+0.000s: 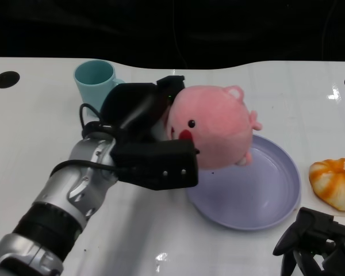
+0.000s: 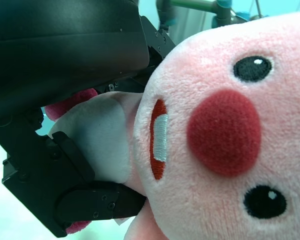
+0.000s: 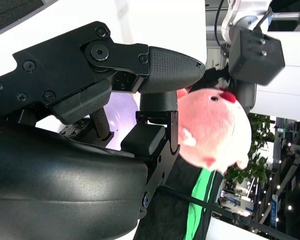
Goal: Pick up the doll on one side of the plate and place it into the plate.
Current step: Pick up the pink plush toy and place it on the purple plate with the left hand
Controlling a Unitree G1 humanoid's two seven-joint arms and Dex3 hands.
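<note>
The left hand [image 1: 152, 135] grips the pink doll [image 1: 215, 126] from its face side, fingers wrapped around it — the doll hangs over the far-left edge of the lavender plate [image 1: 264, 195]. The right hand [image 1: 322, 241] hovers above the white table [image 1: 34, 132], holding nothing, fingers apart. A teal cup [image 1: 95, 80] stands behind; an orange-and-white toy [image 1: 336, 183] lies right of the plate.

left hand [image 1: 152, 141] raised, gripping | right hand [image 1: 319, 241] raised, seemingly empty
</note>
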